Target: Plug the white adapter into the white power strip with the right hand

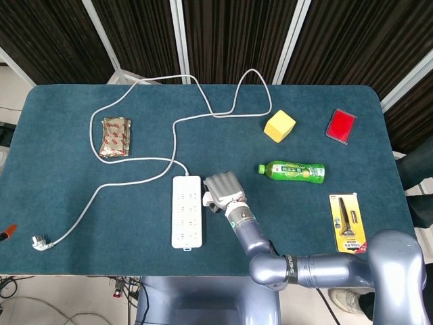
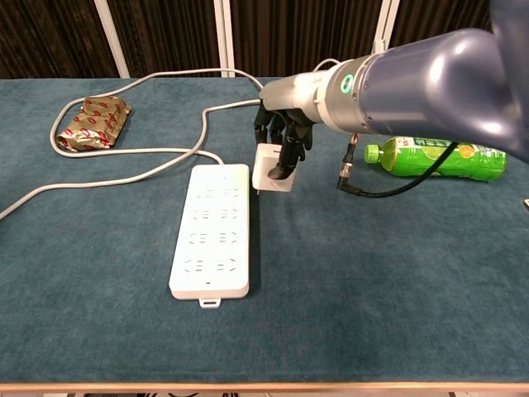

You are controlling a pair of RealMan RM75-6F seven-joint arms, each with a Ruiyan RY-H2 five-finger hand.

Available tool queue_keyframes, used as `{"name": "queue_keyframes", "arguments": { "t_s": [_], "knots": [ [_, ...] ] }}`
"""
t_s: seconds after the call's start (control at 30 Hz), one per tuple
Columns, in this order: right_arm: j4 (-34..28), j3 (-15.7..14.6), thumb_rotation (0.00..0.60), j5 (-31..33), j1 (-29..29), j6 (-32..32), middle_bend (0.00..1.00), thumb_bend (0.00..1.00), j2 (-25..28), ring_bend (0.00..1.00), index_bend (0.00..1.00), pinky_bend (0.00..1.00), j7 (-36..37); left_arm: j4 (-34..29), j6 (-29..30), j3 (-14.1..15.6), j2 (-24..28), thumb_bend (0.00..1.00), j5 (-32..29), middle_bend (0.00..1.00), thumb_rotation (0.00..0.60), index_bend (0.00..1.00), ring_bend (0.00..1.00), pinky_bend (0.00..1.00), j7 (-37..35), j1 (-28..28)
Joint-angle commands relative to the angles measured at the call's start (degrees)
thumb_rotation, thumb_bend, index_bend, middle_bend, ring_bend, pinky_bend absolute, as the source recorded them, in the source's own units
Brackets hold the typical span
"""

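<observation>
Right now I have the right hand (image 2: 281, 136) gripping the white adapter (image 2: 273, 172), fingers curled down over its top, holding it just beside the right edge of the white power strip (image 2: 211, 231) near its cord end. The adapter hangs above the teal table (image 1: 81, 203), not yet in any socket. The green bottle (image 1: 292, 171) lies on its side well right. My left hand is out of sight.

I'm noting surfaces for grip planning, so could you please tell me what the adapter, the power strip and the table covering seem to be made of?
White adapter: apparently smooth hard plastic, uniform matte surface. White power strip: likely moulded plastic, slight sheen. Table covering: seemingly teal fabric with a fuzzy texture.
</observation>
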Motion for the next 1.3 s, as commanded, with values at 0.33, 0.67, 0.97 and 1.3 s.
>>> {"name": "queue_keyframes", "arguments": {
  "t_s": [0.33,0.67,0.97,1.3],
  "knots": [
    [4.28,-0.84,0.600,-1.72,2.90,-0.21,0.63,0.55,-2.23,0.54,0.70,0.37,4.56,0.00,0.01,-0.10,-0.14,0.07,-0.19,0.00,0.600,0.12,0.00,0.00,0.38,-0.05],
    [7.81,0.01,0.600,-0.63,6.00,1.29,0.63,0.55,-4.60,0.55,0.71,0.37,5.82,0.00,0.02,-0.19,-0.27,0.07,-0.41,0.00,0.600,0.12,0.00,0.00,0.84,-0.09],
    [10.67,-0.98,0.600,0.93,8.08,3.05,0.63,0.55,-6.74,0.55,0.71,0.38,4.30,0.00,-0.11,-0.07,-0.03,0.07,-0.22,0.00,0.600,0.11,0.00,0.00,0.37,-0.06],
    [11.26,-2.08,0.600,1.44,8.68,3.49,0.64,0.55,-7.62,0.55,0.72,0.38,3.17,0.01,-0.12,-0.07,-0.01,0.07,-0.21,0.00,0.600,0.11,0.00,0.00,0.29,-0.06]
  ]
}}
